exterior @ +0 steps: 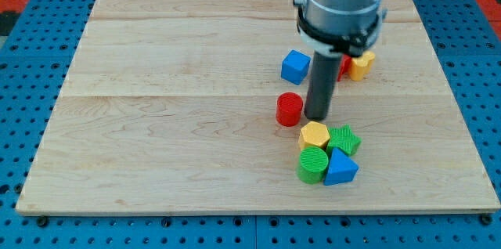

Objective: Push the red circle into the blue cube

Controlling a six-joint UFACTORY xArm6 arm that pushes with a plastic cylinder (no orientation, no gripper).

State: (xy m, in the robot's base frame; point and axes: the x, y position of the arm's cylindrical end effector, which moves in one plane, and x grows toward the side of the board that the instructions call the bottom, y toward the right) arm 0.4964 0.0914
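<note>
My tip (316, 117) sat just at 3 o'clock of the red circle (289, 109), while the blue cube (295, 66) lay near the circle's 12 o'clock. I judged I should swing round to the circle's 6 o'clock and push straight up, slowly. The rig had no fingers, only the rod, and no containers showed on the board (156, 108).

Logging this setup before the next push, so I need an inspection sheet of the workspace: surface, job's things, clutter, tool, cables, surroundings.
Surface: wooden board, light planks, lying flat.
Job's things: red circle sits toward the view's bottom from the blue cube, apart from it.
Clutter: yellow hexagon, green star, green cylinder and blue triangle clustered together; red block and yellow block partly hidden behind the arm.
Tool: my tip is just to the view's right of the red circle.
Cables: nothing seen.
Surroundings: blue pegboard.
</note>
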